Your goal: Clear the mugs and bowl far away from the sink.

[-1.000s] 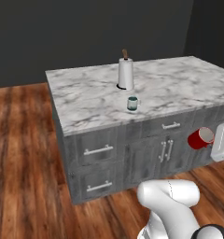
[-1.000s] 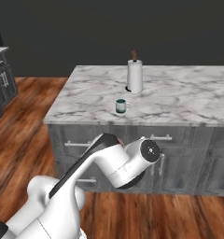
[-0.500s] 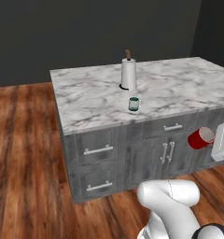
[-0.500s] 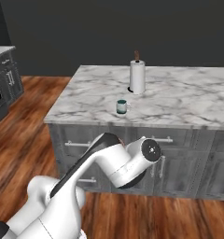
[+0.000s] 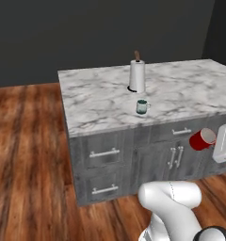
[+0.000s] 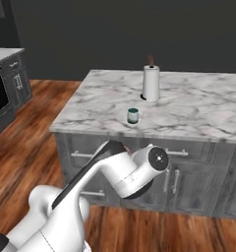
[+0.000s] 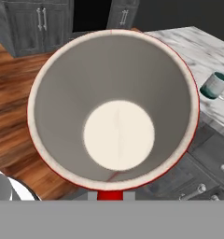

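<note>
Red mug (image 5: pixel 202 139) (seemingly claw-held) off the island's (image 5: pixel 105 101) edge.

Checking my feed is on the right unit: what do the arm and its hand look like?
A glossy white arm of rounded, bulbous links with dark bands at the joints and a round cap at the elbow. The gripper is a pale, boxy white block. No cables are visible.

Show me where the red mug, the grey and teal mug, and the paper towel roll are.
red mug (image 5: pixel 202 139), left base view, its side.
grey and teal mug (image 6: pixel 133 115), right base view, its body.
paper towel roll (image 5: pixel 137 76), left base view, mid-roll.
</note>
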